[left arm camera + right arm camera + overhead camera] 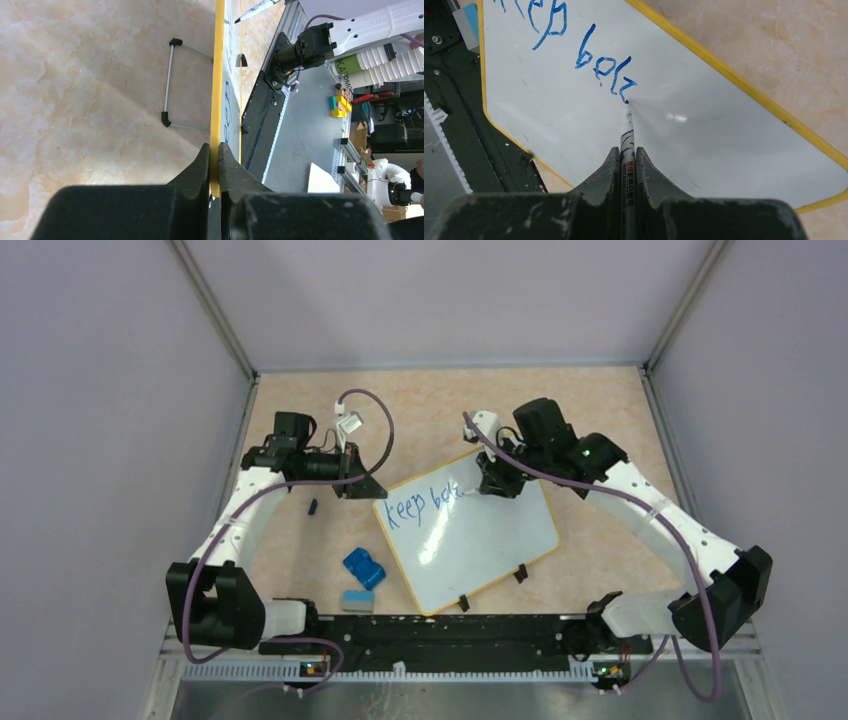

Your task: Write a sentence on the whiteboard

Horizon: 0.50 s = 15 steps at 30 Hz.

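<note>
1. Top external: we find the whiteboard (480,550) on the table (300,420), turned at an angle between the arms. The left arm reaches forward to its left corner, and the right arm bends inward over its far edge.
2. Left wrist: the left gripper (214,150) is clamped on the board's yellow rim (one finger per face).
3. Right wrist: the right gripper (627,152) is closed around a marker (626,125). Its tip touches the board at the end of the sentence (596,65), which shows "keep" plus a few letters.

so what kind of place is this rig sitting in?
Probably a robotics lab test cell: a marble-pattern tabletop boxed in by grey panels on aluminium posts. Beyond it, bench clutter: coloured blocks and a cardboard box.
</note>
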Each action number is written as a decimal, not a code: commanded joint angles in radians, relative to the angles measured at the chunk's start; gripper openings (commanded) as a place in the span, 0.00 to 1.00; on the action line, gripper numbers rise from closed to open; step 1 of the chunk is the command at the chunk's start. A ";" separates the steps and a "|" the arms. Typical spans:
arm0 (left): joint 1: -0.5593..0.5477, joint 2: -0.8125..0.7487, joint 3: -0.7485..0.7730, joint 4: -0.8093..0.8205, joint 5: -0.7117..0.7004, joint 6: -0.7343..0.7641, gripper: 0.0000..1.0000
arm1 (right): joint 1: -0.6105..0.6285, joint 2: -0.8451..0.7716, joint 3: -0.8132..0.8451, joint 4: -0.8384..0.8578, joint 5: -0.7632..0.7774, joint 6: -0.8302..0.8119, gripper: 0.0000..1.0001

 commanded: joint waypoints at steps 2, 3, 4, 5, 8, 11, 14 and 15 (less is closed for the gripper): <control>-0.034 0.006 -0.010 -0.030 -0.037 0.016 0.00 | 0.006 -0.025 0.103 0.010 -0.011 -0.002 0.00; -0.034 0.006 -0.010 -0.031 -0.036 0.016 0.00 | 0.006 -0.020 0.113 0.012 -0.016 0.002 0.00; -0.034 0.006 -0.009 -0.030 -0.038 0.016 0.00 | 0.007 -0.018 0.118 0.017 -0.020 0.004 0.00; -0.034 0.006 -0.009 -0.030 -0.038 0.015 0.00 | 0.007 -0.014 0.124 0.020 -0.023 0.006 0.00; -0.035 0.006 -0.009 -0.030 -0.038 0.015 0.00 | 0.007 0.005 0.127 0.028 -0.029 0.009 0.00; -0.034 0.005 -0.009 -0.030 -0.039 0.016 0.00 | 0.007 0.019 0.123 0.040 -0.027 0.008 0.00; -0.034 0.004 -0.011 -0.030 -0.042 0.016 0.00 | 0.007 0.032 0.122 0.051 -0.021 0.005 0.00; -0.034 0.004 -0.013 -0.030 -0.042 0.016 0.00 | 0.007 0.036 0.121 0.055 -0.019 0.004 0.00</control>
